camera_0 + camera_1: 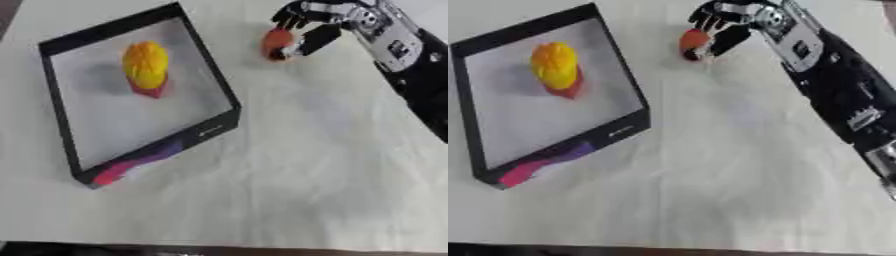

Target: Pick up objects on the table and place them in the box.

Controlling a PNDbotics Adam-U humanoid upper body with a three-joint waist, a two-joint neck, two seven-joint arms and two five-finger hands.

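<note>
The near edge of the table [262, 210] is lying bare under its white cloth. Farther in, towards the left edge, the box [220, 129] is sitting askew, a shallow black-walled tray with a pale floor and a pink and purple patch on its nearest corner. A yellow object [145, 62] is already resting inside it, on top of a red object [150, 90], near the box's far wall.

Towards the far edge, right of the box and apart from it, an orange-red object [277, 42] is lying on the cloth. The right hand [315, 22] is reaching in from the upper right, its fingers curling round this object and the thumb pressing its right side, so it appears to be gripping it. The left hand is not showing.

The step in hand looks like the grasp of the remaining object. Next it would need lifting clear of the cloth, carrying left over the box's right wall, and releasing onto the open floor beside the yellow object.
</note>
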